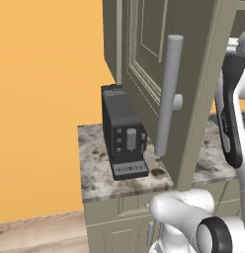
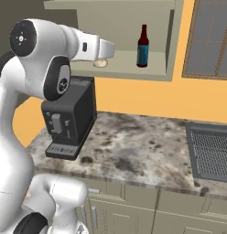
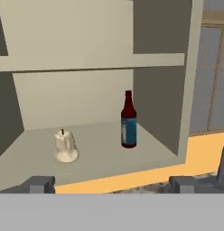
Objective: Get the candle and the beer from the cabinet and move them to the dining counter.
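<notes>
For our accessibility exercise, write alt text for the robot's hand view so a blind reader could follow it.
An open cabinet shelf holds a small cream candle on the left and an upright brown beer bottle with a blue label to its right, apart from each other. The open gripper sits in front of the shelf, holding nothing.

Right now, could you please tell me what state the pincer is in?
Pincer: open, holding nothing, in front of the cabinet shelf, clear of the candle and beer.
</notes>
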### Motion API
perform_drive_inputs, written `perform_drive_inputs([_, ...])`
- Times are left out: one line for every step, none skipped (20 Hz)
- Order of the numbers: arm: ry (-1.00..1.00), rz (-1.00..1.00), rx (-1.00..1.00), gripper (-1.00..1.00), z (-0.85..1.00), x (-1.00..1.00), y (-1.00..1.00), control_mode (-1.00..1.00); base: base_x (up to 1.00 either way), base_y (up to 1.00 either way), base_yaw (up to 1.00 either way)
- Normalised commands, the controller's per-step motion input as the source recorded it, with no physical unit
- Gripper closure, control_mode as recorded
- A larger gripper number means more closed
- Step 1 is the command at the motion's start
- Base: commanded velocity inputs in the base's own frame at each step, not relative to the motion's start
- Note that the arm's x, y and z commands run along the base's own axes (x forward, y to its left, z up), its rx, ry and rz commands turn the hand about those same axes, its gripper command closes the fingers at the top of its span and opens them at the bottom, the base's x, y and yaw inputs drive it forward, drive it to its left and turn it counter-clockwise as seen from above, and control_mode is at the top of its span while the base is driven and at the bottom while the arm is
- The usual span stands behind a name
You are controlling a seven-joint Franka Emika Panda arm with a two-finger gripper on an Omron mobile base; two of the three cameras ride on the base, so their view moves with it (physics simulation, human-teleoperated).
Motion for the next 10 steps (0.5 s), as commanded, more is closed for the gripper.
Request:
perform_drive_inputs([-0.14, 0.0, 0.0, -1.0, -0.05, 0.13, -0.18, -1.0, 0.0, 0.0, 0.0])
perform_drive_inputs([-0.13, 0.0, 0.0, -1.0, -0.07, 0.15, -0.19, -1.0, 0.0, 0.0, 0.0])
perform_drive_inputs([-0.11, 0.0, 0.0, -1.0, -0.06, 0.19, -0.18, -1.0, 0.0, 0.0, 0.0])
perform_drive_inputs([-0.08, 0.0, 0.0, -1.0, 0.0, 0.25, -0.19, -1.0, 0.0, 0.0, 0.0])
perform_drive_inputs([-0.07, -0.02, 0.0, -1.0, -0.01, 0.29, -0.15, -1.0, 0.0, 0.0, 0.0])
perform_drive_inputs([-0.06, -0.02, 0.0, -1.0, -0.04, 0.26, -0.17, -1.0, 0.0, 0.0, 0.0])
perform_drive_inputs([-0.02, -0.02, 0.0, -1.0, 0.0, 0.29, -0.18, -1.0, 0.0, 0.0, 0.0])
perform_drive_inputs([-0.02, -0.03, 0.0, -1.0, 0.0, 0.3, -0.19, -1.0, 0.0, 0.0, 0.0])
perform_drive_inputs([-0.01, -0.03, 0.0, -1.0, 0.0, 0.31, -0.21, -1.0, 0.0, 0.0, 0.0])
perform_drive_inputs([-0.01, -0.03, 0.0, -1.0, 0.0, 0.31, -0.18, -1.0, 0.0, 0.0, 0.0])
